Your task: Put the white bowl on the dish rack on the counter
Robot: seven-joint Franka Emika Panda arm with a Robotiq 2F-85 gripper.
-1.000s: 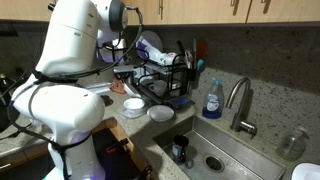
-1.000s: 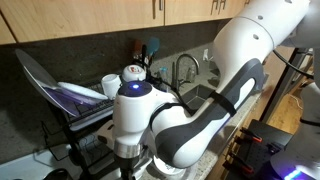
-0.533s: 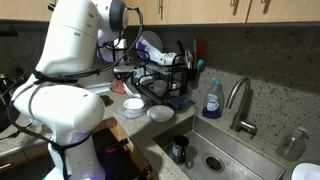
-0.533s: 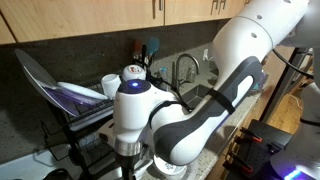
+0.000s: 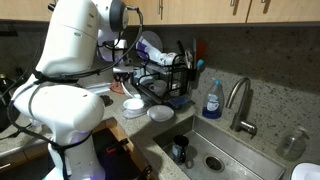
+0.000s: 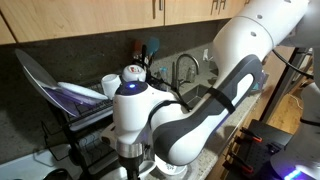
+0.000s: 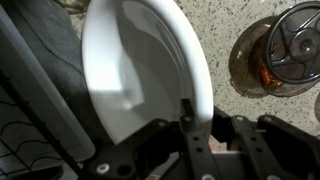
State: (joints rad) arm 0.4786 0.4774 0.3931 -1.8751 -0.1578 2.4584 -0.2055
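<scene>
Peeking through the wrist view: got the tool (image 7: 190, 125) squeezed narrow on the rim of the bowl (image 7: 140, 80), fingers pinching the white edge. Fills most of that view, tipped up on its side with the inside facing the camera. Behind it, speckled desk (image 7: 225, 25) with a round glassy thing (image 7: 285, 50) off to the right, apart from the bowl. Can't tell if the bowl's touching the desk or hanging just above it. Over in an exterior view, seeing the rack (image 5: 168, 72) parked against the backsplash, a shallow white dish (image 5: 161, 114) on the desk just in front, then a blue soap bottle (image 5: 212, 100) between rack and faucet (image 5: 240, 105), sink (image 5: 230, 160) below. Same rack (image 6: 80, 105) in an exterior view holding a white plate (image 6: 30, 70) leaning on end. Mostly blocked by the big white arm (image 6: 190, 120) otherwise.
</scene>
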